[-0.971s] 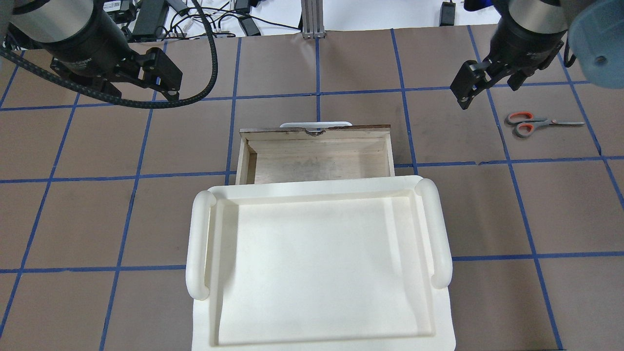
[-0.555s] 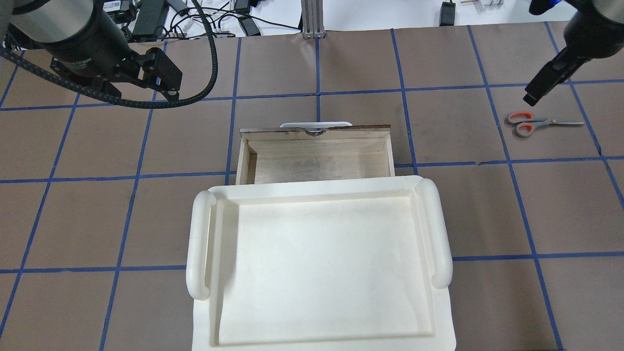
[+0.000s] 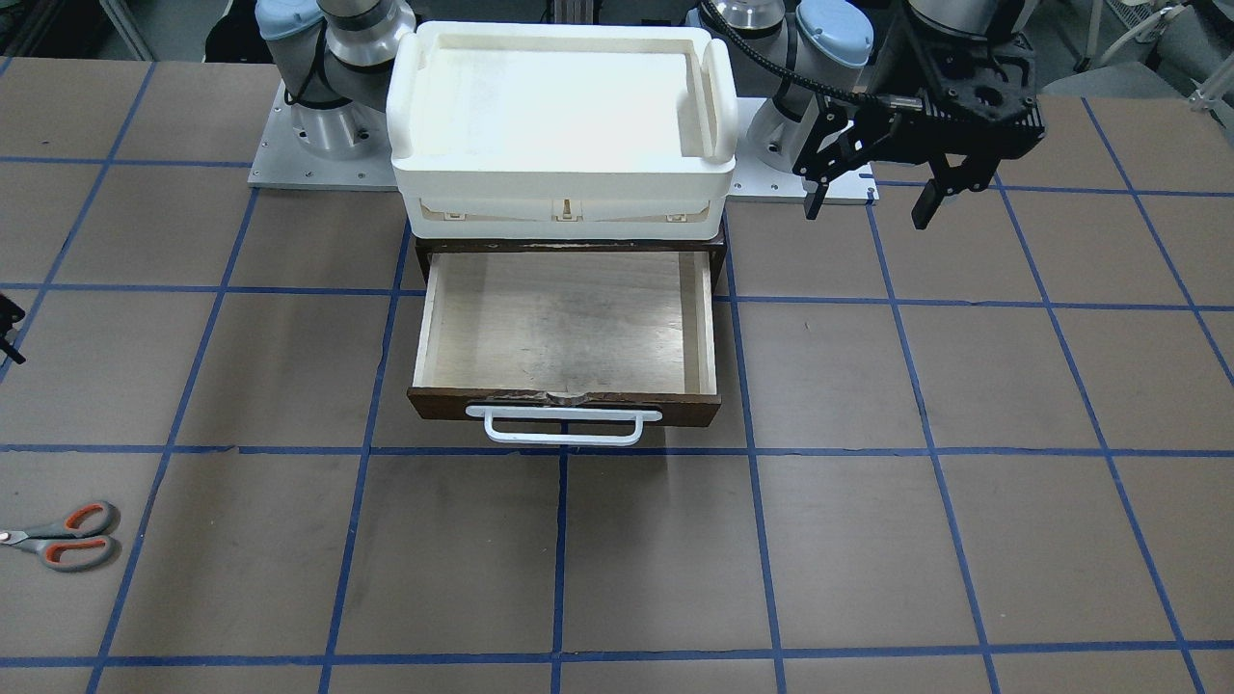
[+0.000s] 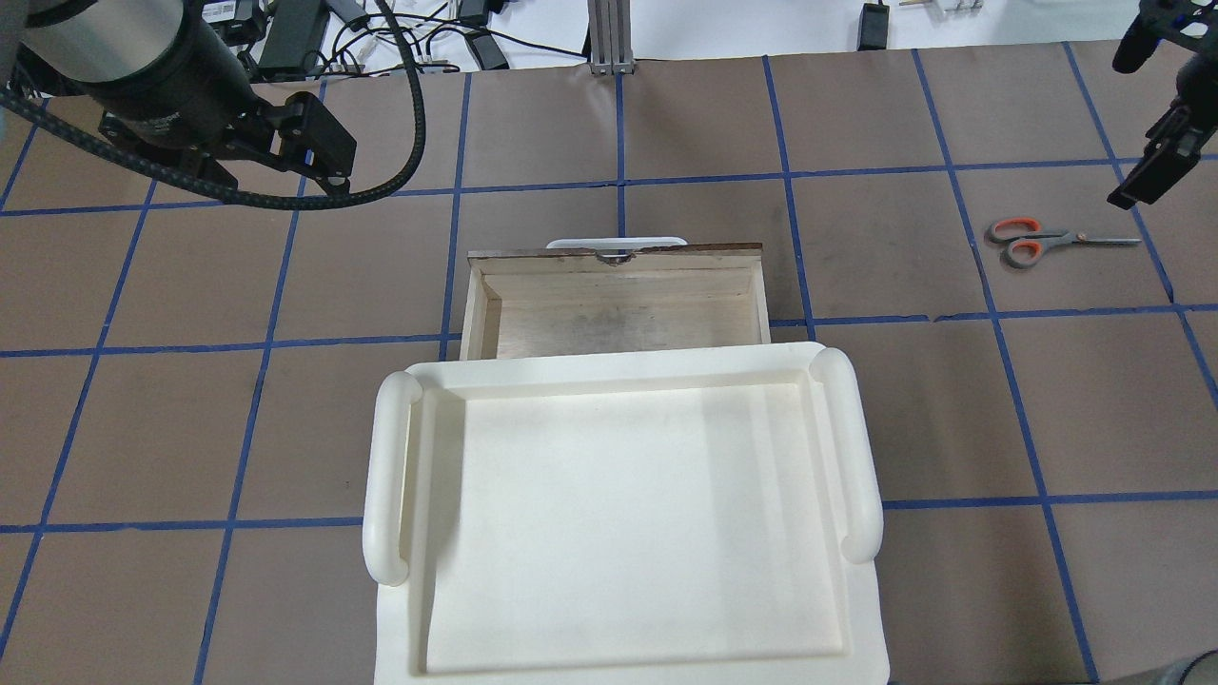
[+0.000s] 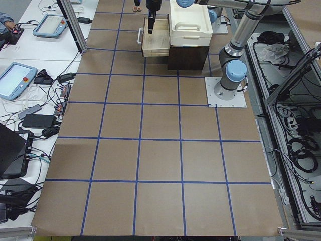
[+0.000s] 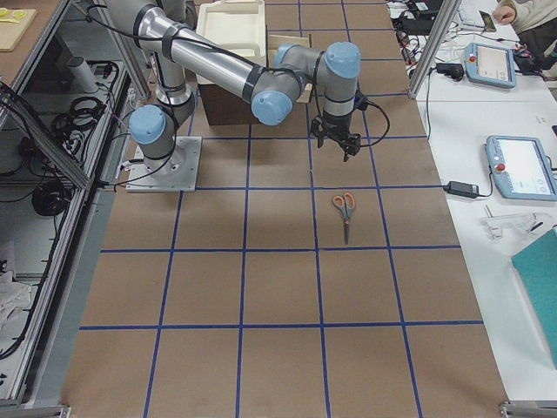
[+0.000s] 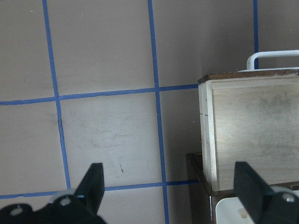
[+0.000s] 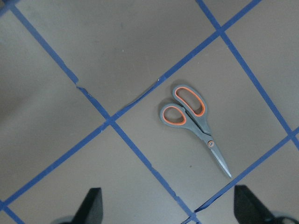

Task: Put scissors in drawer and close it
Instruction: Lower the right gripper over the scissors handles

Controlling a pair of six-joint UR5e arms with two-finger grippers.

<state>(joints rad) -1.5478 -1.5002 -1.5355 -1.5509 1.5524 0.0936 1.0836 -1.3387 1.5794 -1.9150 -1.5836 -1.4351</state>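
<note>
My right claw (image 8: 168, 209) hangs over the brown table (image 4: 904, 419) with its fingers spread wide and nothing between them. In its wrist view the two dark fingertips (image 8: 92, 205) sit at the bottom corners of the frame. The scissors (image 8: 198, 120) lie flat on the table just right of that frame's centre. Their blades are closed, the grey, orange-lined loops are toward the upper left and the tip points to the lower right. They touch neither of my fingers.

In the overhead view the scissors (image 4: 1056, 238) are in the upper right of the frame, loops toward the centre and blades toward the right edge. My right claw shows above them at that edge. In the right-side view my right claw (image 6: 338, 145) is above the centre of the frame and the scissors (image 6: 344, 212) lie just below it.

The drawer (image 4: 761, 295) is well apart from the scissors, at the centre of the overhead frame. It is pulled out and its plywood floor is bare. Its dark brown front carries a white bar handle (image 3: 564, 427). Above the rest of the cabinet a white plastic tray (image 3: 559, 145) rests, filling the lower middle of the overhead frame.

My left claw (image 3: 868, 207) hovers in the upper right of the front-facing frame, fingers wide and holding nothing. In its wrist view the drawer (image 7: 252, 130) fills the right side of the frame, beside the claw and not touching it.
</note>
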